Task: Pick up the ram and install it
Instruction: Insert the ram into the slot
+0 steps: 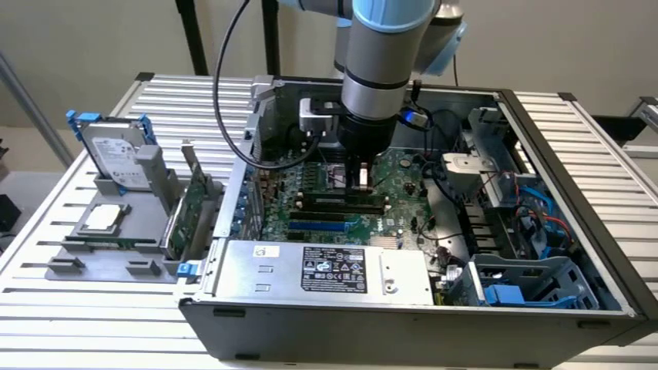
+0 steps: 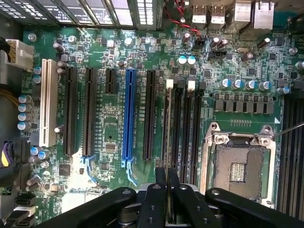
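The arm reaches straight down into the open computer case [image 1: 575, 308], and the gripper [image 1: 362, 181] sits low over the motherboard [image 1: 406, 173], right above the bank of memory slots [image 1: 340, 204]. From the wrist view the two fingers [image 2: 161, 199] are drawn close together with a thin edge-on strip pinched between them. I take that strip to be the ram [image 2: 167, 187], held upright and running in line with the long dark slots [image 2: 183, 123] beside the empty processor socket [image 2: 240, 171]. So the jaws look clenched on the stick, and it hangs just over a slot, or is perhaps already touching it; I cannot tell whether it is seated.

On the exterior view's left, outside the case, a grey holder [image 1: 103, 254] carries the hard drive [image 1: 115, 158] and a wide green expansion card [image 1: 196, 216], both well apart from the work.

What worries me from here is alignment. The slots lie side by side, very close, so a small sideways offset could put the stick's edge on a slot wall or in the neighbouring slot. If the stick is tilted in the fingers, pressing down could bend it or load the board unevenly. The white latches [image 2: 169, 84] at the slot ends also need to be open, and I cannot judge that.
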`<state>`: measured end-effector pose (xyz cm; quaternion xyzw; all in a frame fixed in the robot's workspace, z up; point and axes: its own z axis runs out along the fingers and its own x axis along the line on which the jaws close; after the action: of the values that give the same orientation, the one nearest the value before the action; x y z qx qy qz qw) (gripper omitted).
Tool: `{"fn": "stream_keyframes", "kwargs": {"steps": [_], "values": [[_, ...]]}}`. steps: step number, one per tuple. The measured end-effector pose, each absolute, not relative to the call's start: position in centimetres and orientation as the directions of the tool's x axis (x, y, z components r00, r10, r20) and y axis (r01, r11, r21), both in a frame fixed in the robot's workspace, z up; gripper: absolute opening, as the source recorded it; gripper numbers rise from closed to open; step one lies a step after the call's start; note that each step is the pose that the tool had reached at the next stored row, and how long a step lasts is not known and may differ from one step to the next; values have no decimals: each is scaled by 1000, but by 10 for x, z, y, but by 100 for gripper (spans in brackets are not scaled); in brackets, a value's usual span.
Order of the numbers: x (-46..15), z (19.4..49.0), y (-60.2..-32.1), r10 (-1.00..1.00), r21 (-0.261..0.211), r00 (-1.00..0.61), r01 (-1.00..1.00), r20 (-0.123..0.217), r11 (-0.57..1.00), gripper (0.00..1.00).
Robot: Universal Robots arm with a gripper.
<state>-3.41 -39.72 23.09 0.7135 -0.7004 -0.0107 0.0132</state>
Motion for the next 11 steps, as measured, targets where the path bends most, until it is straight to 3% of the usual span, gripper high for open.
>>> {"fn": "stream_keyframes", "kwargs": {"steps": [11], "values": [[-34, 228, -395, -1000, 34, 19, -999, 12, -18, 0]]}}
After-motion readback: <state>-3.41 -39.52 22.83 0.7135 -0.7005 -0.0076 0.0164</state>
